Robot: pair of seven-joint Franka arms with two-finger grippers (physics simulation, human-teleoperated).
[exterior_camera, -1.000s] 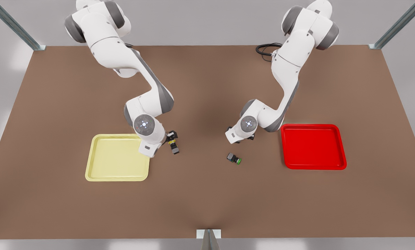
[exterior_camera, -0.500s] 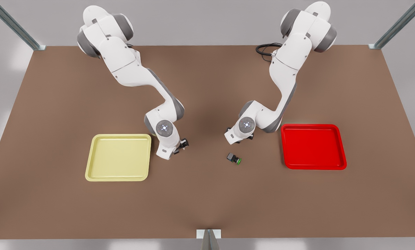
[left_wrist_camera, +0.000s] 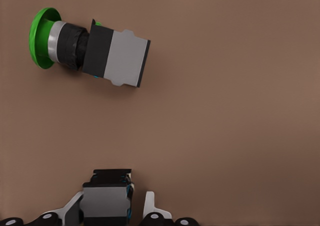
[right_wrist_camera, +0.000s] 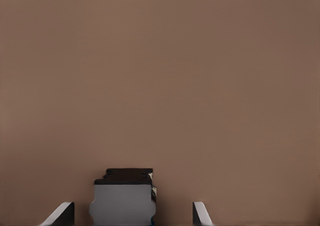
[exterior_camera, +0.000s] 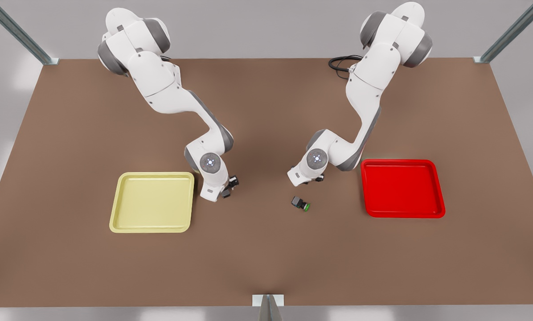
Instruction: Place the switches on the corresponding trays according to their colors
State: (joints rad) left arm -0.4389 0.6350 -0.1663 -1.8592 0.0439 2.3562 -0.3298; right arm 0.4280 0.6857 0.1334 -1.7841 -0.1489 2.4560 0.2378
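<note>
Both my arms are down low on the bench (exterior_camera: pixel 266 258) right now. My right gripper (right_wrist_camera: pixel 131 213) is the one at the front view's left, just beside the yellow tray (exterior_camera: pixel 153 203) but off its rim. Its fingers (right_wrist_camera: pixel 62 213) are spread wide, with a grey switch body (right_wrist_camera: pixel 122 198) sitting between them and a visible gap on each side. Can't see that cap's colour from here.

My left gripper (left_wrist_camera: pixel 112 208) is at the front view's right, between the green switch (left_wrist_camera: pixel 95 48) and the red tray (exterior_camera: pixel 402 187). There's a second grey switch body (left_wrist_camera: pixel 107 201) right at it, cap hidden too, and honestly I can't tell whether it's clamped or loose. The green switch lies on its side on bare bench, near but apart from that gripper. Both trays have nothing in them.
</note>
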